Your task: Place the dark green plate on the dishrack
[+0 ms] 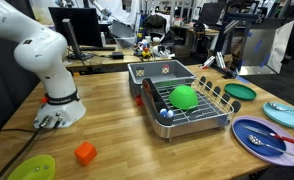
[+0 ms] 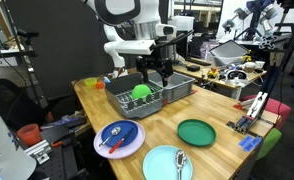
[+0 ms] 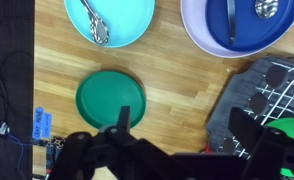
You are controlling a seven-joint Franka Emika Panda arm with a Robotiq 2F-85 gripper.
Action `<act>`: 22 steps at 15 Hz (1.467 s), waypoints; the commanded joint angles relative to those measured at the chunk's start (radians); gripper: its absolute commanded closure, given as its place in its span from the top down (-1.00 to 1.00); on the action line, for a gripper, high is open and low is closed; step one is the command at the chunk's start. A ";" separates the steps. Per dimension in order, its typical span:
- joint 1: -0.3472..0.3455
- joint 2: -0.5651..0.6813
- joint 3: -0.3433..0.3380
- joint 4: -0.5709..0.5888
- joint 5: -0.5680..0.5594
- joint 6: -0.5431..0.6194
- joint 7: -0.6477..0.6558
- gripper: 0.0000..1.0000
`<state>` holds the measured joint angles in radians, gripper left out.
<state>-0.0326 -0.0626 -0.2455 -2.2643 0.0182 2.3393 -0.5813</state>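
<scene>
The dark green plate [image 3: 111, 98] lies flat on the wooden table, seen in both exterior views [image 1: 240, 91] [image 2: 196, 131]. The dishrack [image 1: 209, 112] is a silver wire rack on a grey tray, holding a bright green bowl [image 1: 184, 96]; it also shows in an exterior view [image 2: 127, 103] and at the right edge of the wrist view [image 3: 277, 95]. My gripper [image 2: 155, 68] hangs high near the rack, open and empty. In the wrist view its fingers [image 3: 182, 140] frame bare wood between the plate and the rack.
A grey tub [image 1: 159, 71] stands behind the rack. A light teal plate with a utensil [image 3: 109, 20] and a lavender plate holding a blue plate [image 3: 245, 25] lie near the dark green plate. A lime plate [image 1: 32, 168] and a red block [image 1: 84, 153] sit by the robot base.
</scene>
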 commanded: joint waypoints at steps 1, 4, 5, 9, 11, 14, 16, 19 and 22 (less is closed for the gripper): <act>-0.031 0.060 0.036 0.029 0.032 0.032 -0.003 1.00; -0.034 0.149 0.058 0.066 0.047 0.063 -0.007 1.00; -0.038 0.184 0.069 0.080 0.053 0.087 -0.006 1.00; -0.073 0.331 0.118 0.157 0.080 0.151 -0.016 1.00; -0.096 0.399 0.139 0.202 0.063 0.175 -0.008 1.00; -0.129 0.484 0.163 0.271 0.035 0.142 -0.005 1.00; -0.134 0.473 0.172 0.243 0.020 0.170 0.020 1.00; -0.145 0.500 0.179 0.273 0.014 0.163 0.019 1.00; -0.144 0.500 0.180 0.277 0.015 0.159 0.019 1.00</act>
<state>-0.1428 0.4389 -0.1007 -1.9882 0.0585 2.4993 -0.5802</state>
